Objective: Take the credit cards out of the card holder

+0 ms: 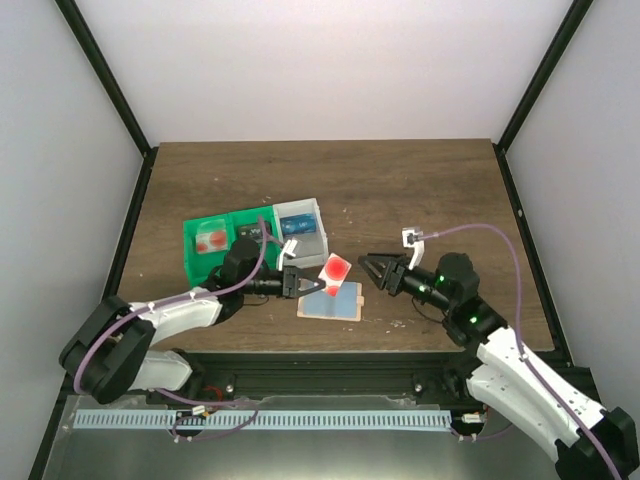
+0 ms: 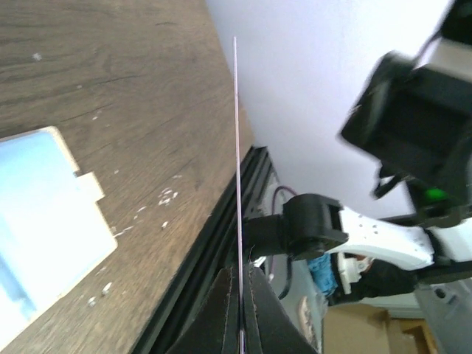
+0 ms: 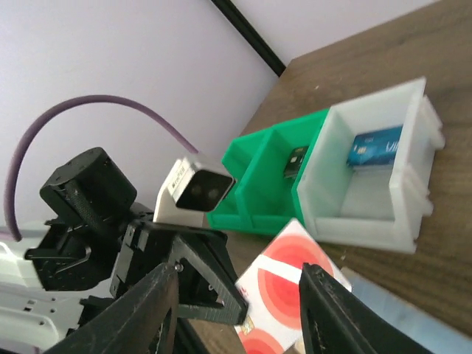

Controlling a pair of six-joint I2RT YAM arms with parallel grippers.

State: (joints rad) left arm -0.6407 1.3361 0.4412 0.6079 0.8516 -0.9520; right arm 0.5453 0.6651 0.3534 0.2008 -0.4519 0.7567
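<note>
Left of centre sit a green tray (image 1: 190, 240) and a white box (image 1: 298, 207), with the blue card (image 1: 304, 227) inside the box. The left gripper (image 1: 308, 282) is clamped on the red-circled card (image 1: 335, 268), which is above the card holder (image 1: 335, 303) on the tabletop (image 1: 400, 190). The right gripper (image 1: 368, 268) stands open just to the right of that card.

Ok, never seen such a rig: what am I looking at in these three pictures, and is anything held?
Two robot arms sit at the near edge of a wooden table. The overhead picture looks down on both; the other two come from cameras on each wrist. The left gripper is shut on the pale card with red circles, seen edge-on in its own view. The right gripper is open, holding nothing. The card holder lies flat on the table. Behind stand a green tray and a white box with the blue card inside.
</note>
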